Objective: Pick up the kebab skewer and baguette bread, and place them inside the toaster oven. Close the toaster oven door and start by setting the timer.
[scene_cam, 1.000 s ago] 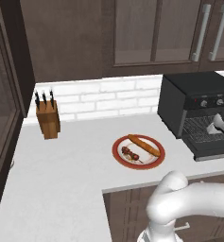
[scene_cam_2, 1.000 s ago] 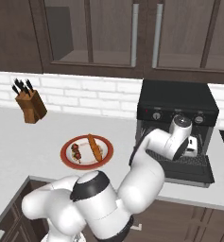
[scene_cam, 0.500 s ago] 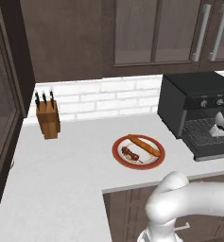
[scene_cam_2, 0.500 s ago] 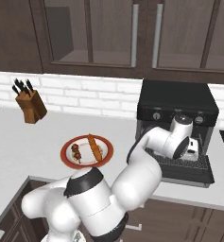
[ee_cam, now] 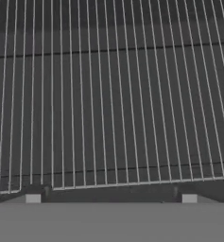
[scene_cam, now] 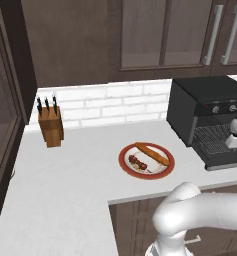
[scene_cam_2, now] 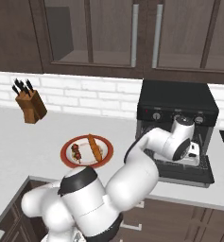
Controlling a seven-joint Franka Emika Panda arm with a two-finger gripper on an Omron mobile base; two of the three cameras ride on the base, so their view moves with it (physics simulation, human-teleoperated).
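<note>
oven open, food not yet loaded

i judge the task to be at an early stage. the boxy black toaster oven [scene_cam: 210, 117] stands at the right end of the pale surface [scene_cam: 75, 195], and its black drop-down door [scene_cam_2: 186, 174] hangs open, so the wire rack [ee_cam: 108, 104] is exposed and bare. my white arm reaches into the oven mouth in the right base view. the pincer [ee_cam: 111, 199] sits just above the rack, its two small tips spread wide with nothing between them, so i am holding nothing.

both foods lie on the round red-rimmed plate [scene_cam: 126, 165] near the middle of the surface, well to the left of the oven. the long orange-brown baguette bread [scene_cam: 152, 153] lies across the far side of the plate. the short kebab skewer with dark red-brown meat chunks [scene_cam: 138, 162] lies just beside it on the near side. what is left, as i read it: carry each into the oven, lift the door shut, then turn a small round timer knob [scene_cam_2: 156, 116] on the front panel.

a wooden knife block with dark handles [scene_cam: 50, 125] stands far left against the white brick backsplash [scene_cam: 110, 102]. dark wood wall cabinets with glass fronts and silver bar handles [scene_cam_2: 132, 35] hang above. the lower cabinets are dark too.
</note>
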